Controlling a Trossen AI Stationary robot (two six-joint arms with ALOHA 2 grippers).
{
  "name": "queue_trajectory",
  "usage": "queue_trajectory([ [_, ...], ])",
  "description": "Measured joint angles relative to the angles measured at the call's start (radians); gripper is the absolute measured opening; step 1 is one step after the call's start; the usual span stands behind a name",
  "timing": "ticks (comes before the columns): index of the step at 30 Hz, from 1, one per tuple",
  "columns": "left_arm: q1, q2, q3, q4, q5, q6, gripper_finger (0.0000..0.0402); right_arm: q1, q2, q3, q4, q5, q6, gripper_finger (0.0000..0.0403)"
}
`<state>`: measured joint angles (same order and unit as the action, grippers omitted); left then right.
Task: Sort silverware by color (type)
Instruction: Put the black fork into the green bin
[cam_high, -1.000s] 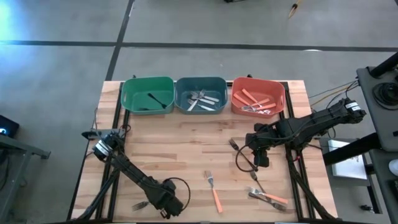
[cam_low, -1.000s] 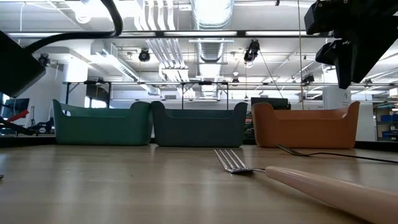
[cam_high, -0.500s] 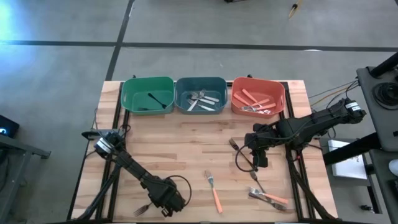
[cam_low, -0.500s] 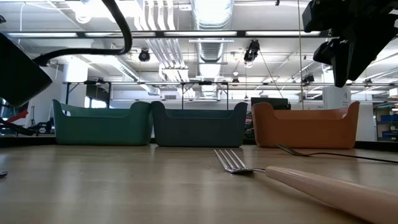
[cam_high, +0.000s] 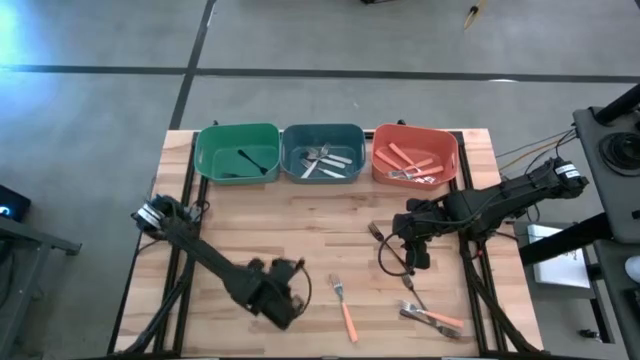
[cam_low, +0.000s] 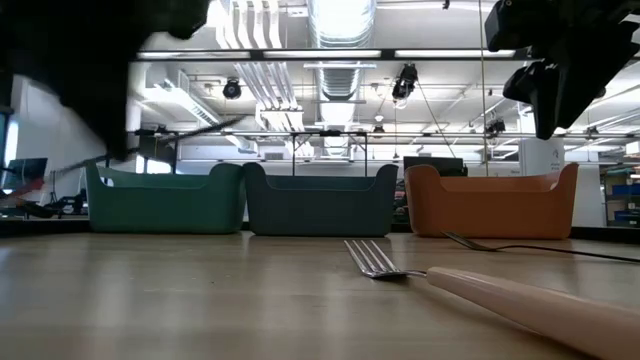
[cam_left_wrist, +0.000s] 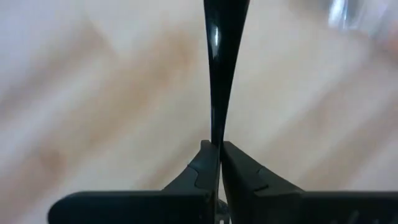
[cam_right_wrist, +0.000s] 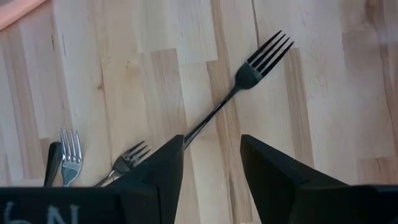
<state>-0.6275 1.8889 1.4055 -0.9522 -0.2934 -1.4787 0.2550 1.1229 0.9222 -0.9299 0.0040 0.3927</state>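
Silverware in the high view lies sorted in three bins (cam_high: 322, 150) and loose near the right gripper (cam_high: 418, 250), while the left wrist view shows the left gripper (cam_left_wrist: 219, 163) pinching a black utensil (cam_left_wrist: 222, 56), and the right wrist view shows open fingers (cam_right_wrist: 273, 171) over a black fork (cam_right_wrist: 249, 71).

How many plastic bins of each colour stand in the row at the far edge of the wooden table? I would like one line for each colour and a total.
Green plastic bin: 1
Blue-grey plastic bin: 1
Orange plastic bin: 1
Total: 3
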Motion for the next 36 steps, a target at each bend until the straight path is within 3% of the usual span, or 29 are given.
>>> queue_trajectory([
  [6, 0.082, -0.098, -0.038, -0.005, -0.228, 0.029, 0.0, 0.0, 0.0, 0.0, 0.003, 0.026, 0.0, 0.015],
  [14, 0.32, -0.27, -0.113, -0.002, -0.376, 0.352, 0.0, 0.0, 0.0, 0.0, 0.008, 0.026, 0.0, 0.015],
  [20, 0.545, -0.399, -0.115, 0.01, -0.381, 0.764, 0.0, 0.0, 0.0, 0.0, 0.01, 0.055, -0.012, 0.015],
  [27, 0.869, -0.519, -0.114, 0.008, -0.364, 1.257, 0.0, 0.0, 0.0, 0.0, 0.012, 0.268, -0.011, 0.015],
  [31, 1.086, -0.549, -0.123, 0.01, -0.264, 1.456, 0.0, -0.023, 0.0, 0.0, 0.024, 0.395, -0.011, 0.015],
  [36, 1.311, -0.551, -0.161, 0.039, -0.125, 1.62, 0.0, -0.137, 0.0, 0.0, 0.031, 0.418, -0.008, 0.015],
])
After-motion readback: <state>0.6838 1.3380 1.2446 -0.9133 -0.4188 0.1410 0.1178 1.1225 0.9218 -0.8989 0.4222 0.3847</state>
